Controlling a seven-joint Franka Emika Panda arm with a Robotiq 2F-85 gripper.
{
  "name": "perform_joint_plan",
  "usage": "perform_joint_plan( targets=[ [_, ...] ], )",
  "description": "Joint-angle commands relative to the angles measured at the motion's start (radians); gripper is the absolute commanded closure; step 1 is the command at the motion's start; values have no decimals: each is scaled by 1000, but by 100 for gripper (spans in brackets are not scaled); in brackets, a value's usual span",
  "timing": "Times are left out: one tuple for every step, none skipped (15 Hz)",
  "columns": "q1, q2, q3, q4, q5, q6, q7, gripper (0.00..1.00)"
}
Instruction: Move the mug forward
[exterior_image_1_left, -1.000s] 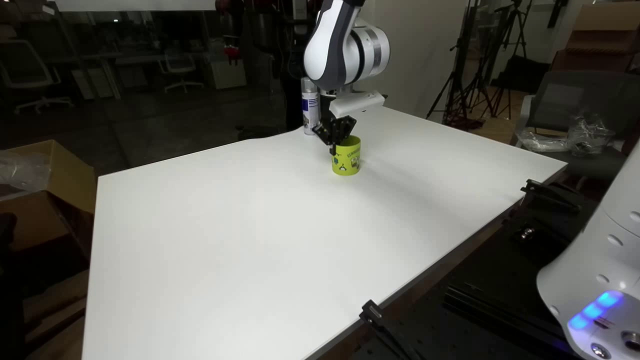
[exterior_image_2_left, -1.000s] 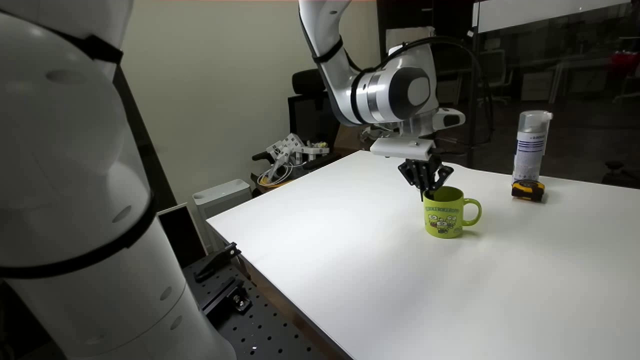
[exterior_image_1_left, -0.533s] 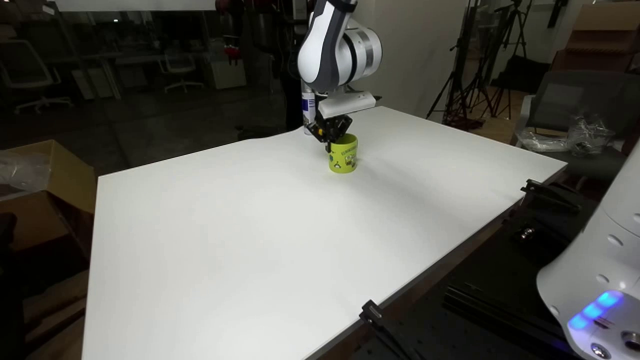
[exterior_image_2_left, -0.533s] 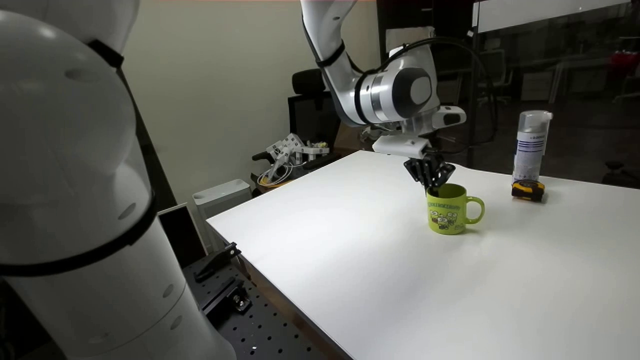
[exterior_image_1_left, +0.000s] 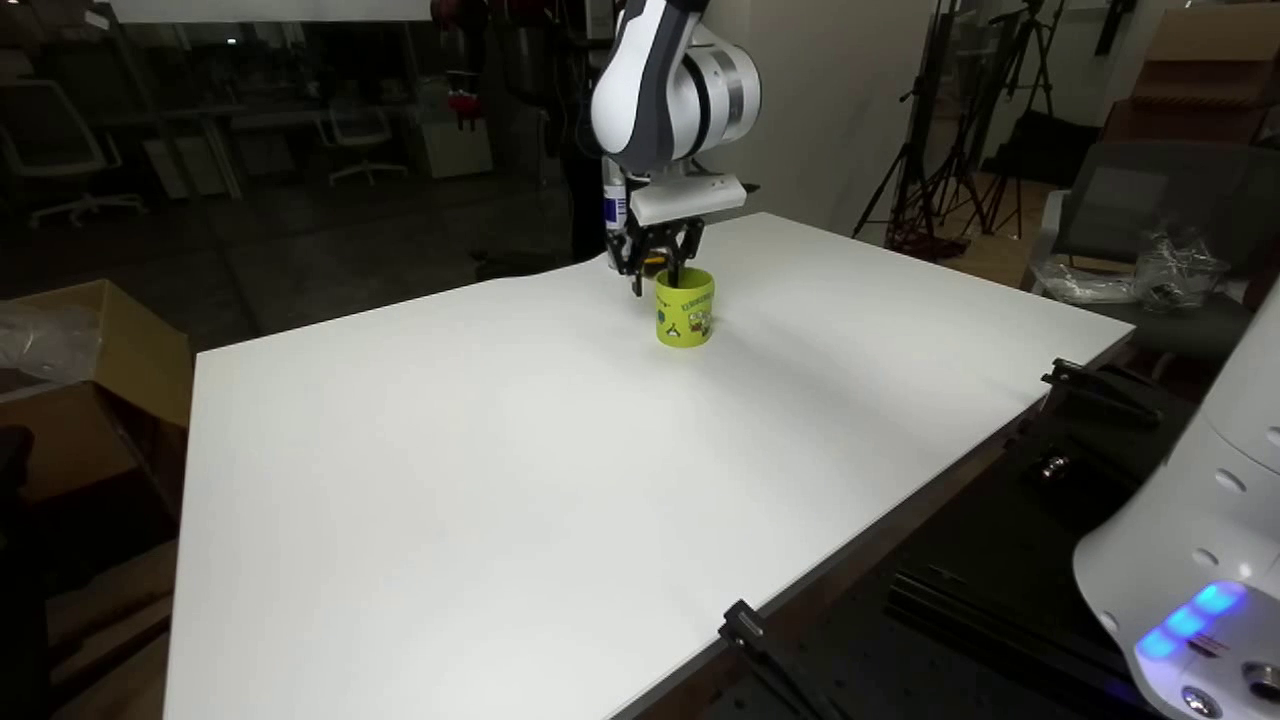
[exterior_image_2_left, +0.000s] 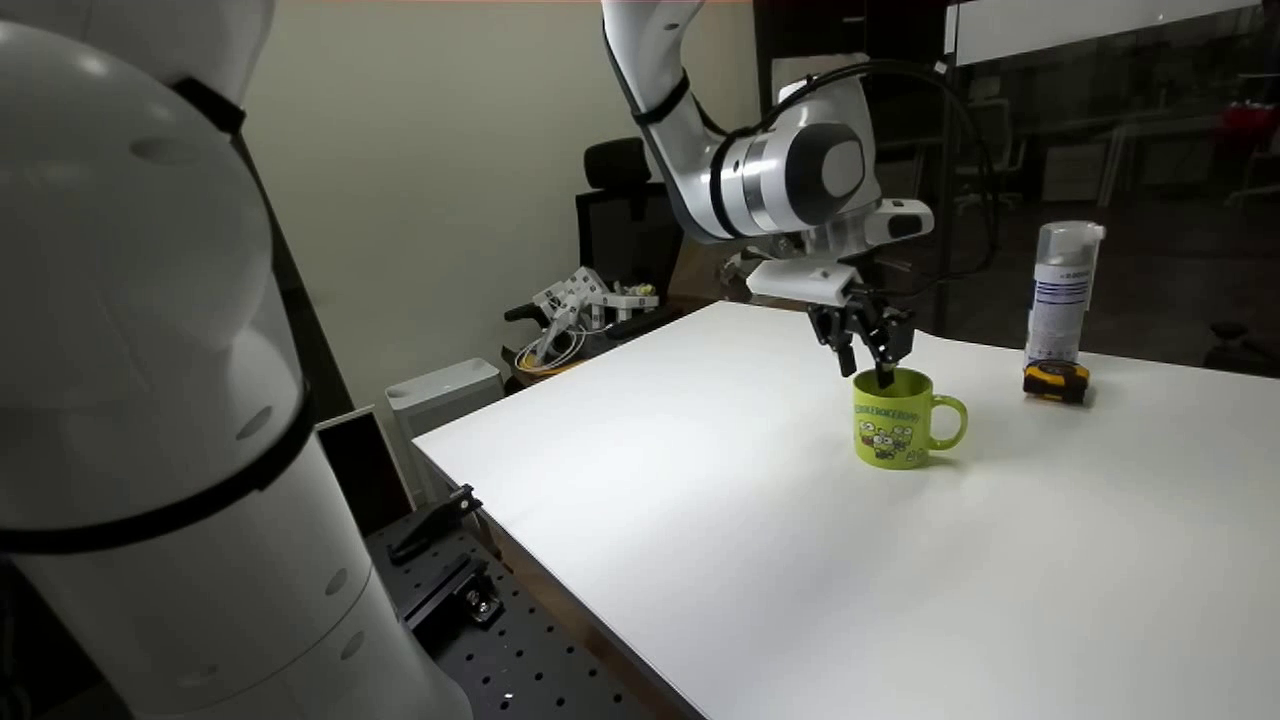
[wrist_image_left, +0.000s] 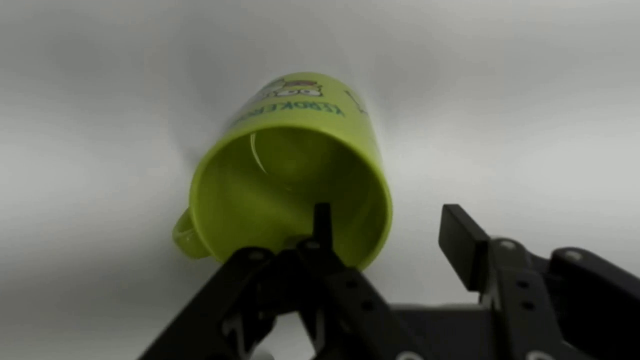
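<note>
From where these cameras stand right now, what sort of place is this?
Probably a robotics lab or office: there's a robot arm, with office chairs and a cabinet in the dim background.

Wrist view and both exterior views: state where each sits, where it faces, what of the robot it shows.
An exterior view: higher than the white table, facing down across it; robot base at right, wrist beyond.
An exterior view: beside the lower arm links, facing past them across the table to the wrist.
Wrist view: above the lime-green mug, facing down into it; fingers at bottom.
Shared by both exterior views: mug, table, fingers, aerosol can.
</note>
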Motion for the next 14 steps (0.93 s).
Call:
perform_joint_plan(
  targets=[
    [11,-73,-5,-36,-7,-5,42,11],
    [6,-91,2,-46,-3,-7,37,3],
    [-1,-118,15,-61,4,-16,25,1],
    [-9,-141,29,-76,12,-20,12,0],
    [-21,-173,52,-95,27,-34,-7,0],
    [-30,-199,72,-111,41,-48,-21,0],
    [-44,-234,99,-133,64,-78,-45,0],
    [-49,-260,116,-151,81,-95,-56,0],
    [-47,-284,123,-167,85,-109,-59,0],
    [-41,-206,106,-106,58,-80,-35,0],
    [-43,-232,117,-124,63,-93,-39,0],
    [-44,-251,122,-139,66,-98,-42,0],
    [-45,-262,124,-148,68,-99,-44,0],
    [-46,-266,125,-153,70,-99,-47,0]
  ],
)
